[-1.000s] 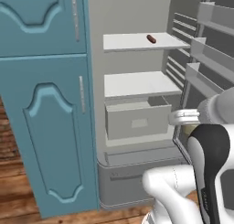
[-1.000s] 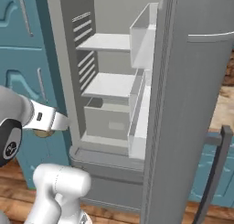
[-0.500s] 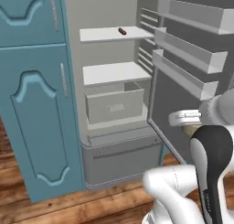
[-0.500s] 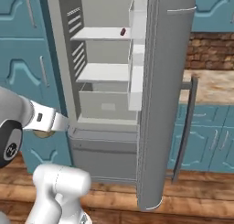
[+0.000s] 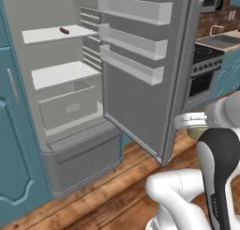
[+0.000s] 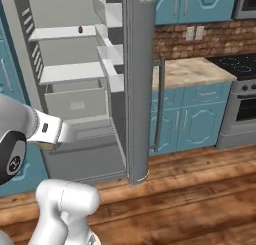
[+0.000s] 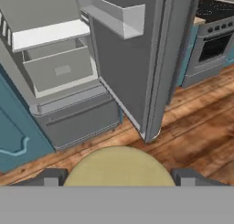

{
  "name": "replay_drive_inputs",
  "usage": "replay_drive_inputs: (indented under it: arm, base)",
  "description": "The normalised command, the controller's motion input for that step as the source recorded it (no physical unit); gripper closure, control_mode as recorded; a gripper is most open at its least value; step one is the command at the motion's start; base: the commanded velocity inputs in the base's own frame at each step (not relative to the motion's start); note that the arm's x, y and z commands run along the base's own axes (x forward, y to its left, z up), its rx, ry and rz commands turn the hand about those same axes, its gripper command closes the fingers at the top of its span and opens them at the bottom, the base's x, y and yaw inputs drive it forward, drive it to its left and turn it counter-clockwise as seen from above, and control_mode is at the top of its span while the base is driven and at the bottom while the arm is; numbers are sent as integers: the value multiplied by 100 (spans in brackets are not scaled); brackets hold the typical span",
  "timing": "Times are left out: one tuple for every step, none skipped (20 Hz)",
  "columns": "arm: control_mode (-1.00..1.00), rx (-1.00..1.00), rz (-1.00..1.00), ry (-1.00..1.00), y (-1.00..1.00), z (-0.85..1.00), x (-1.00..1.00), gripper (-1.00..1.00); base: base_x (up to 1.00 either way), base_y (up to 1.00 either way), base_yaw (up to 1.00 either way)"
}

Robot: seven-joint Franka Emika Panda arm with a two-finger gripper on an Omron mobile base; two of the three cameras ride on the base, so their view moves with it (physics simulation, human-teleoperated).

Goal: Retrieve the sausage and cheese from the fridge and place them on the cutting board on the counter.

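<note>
Your base has swung right over the last second, so the fridge [image 5: 70, 97] has slid to the left of both base views and the counter [image 6: 192, 71] has come into sight, far right. That reads as carrying toward the board. The gripper [image 7: 118, 177] is clamped on the cheese [image 7: 118, 166], a round with no long axis. The sausage [image 5: 64, 30] is still on the top shelf [image 5: 51, 34], lying flat, long axis running left-far to right-near.
</note>
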Motion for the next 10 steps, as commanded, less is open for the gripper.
replay_drive_inputs:
  arm:
    - [100,0,0,0,0,0,0,100]
    - [100,0,0,0,0,0,0,100]
    - [100,0,0,0,0,0,0,100]
    - [100,0,0,0,0,0,0,100]
    - [100,0,0,0,0,0,0,100]
    - [100,0,0,0,0,0,0,100]
    - [100,0,0,0,0,0,0,100]
    - [100,0,0,0,0,0,0,100]
    - [100,0,0,0,0,0,0,100]
    - [100,0,0,0,0,0,0,100]
  base:
    - [-59,14,-60]
    - [-54,10,-60]
    - [-58,5,-59]
    - [-58,0,-58]
    - [-54,0,-57]
    - [-38,0,-57]
    - [-18,0,-60]
    - [-9,0,-61]
    - [0,0,-61]
    - [0,0,-62]
